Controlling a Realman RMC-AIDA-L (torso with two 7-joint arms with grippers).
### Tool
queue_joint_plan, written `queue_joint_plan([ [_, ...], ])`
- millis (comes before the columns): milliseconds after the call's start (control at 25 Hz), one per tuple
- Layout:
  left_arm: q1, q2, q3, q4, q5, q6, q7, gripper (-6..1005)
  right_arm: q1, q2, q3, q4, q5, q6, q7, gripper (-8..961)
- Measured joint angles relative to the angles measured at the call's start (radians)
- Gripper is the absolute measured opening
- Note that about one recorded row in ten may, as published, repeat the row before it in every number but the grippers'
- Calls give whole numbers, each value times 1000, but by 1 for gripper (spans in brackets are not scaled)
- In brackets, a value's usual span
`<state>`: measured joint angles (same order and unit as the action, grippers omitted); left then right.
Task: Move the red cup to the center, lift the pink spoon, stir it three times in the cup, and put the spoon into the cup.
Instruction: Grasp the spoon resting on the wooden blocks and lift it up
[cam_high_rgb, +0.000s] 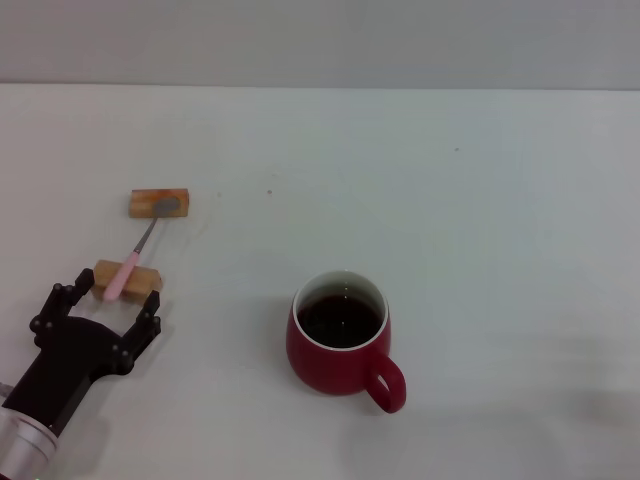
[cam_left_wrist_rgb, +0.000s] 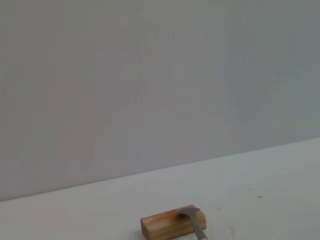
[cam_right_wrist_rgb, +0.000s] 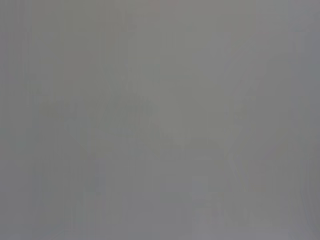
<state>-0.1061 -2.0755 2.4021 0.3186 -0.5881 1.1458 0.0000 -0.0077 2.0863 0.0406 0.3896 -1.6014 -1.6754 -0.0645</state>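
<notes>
Two open fingers, one spoon waiting — pickup not yet made.

Left gripper (cam_high_rgb: 108, 305) hovers spread and empty at 7 o'clock of the pink spoon (cam_high_rgb: 135, 256), which bridges two wooden blocks (cam_high_rgb: 159, 203). Red cup (cam_high_rgb: 339, 333) stands mid-table at 4 o'clock from it. Best close across the pink handle between the blocks — squarely, lifting straight up.

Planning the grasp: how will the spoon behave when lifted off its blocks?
The spoon looks slim and stiff, probably light. It bridges two wooden blocks, so fingers can likely get under its handle. The open left hand may tip it off if it nudges one end.
</notes>
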Motion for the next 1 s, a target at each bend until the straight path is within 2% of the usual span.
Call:
queue_joint_plan([
  [1000,-3,0,-3,2,1,-3,0,790,3,0,-9,1,0,0,0,420],
])
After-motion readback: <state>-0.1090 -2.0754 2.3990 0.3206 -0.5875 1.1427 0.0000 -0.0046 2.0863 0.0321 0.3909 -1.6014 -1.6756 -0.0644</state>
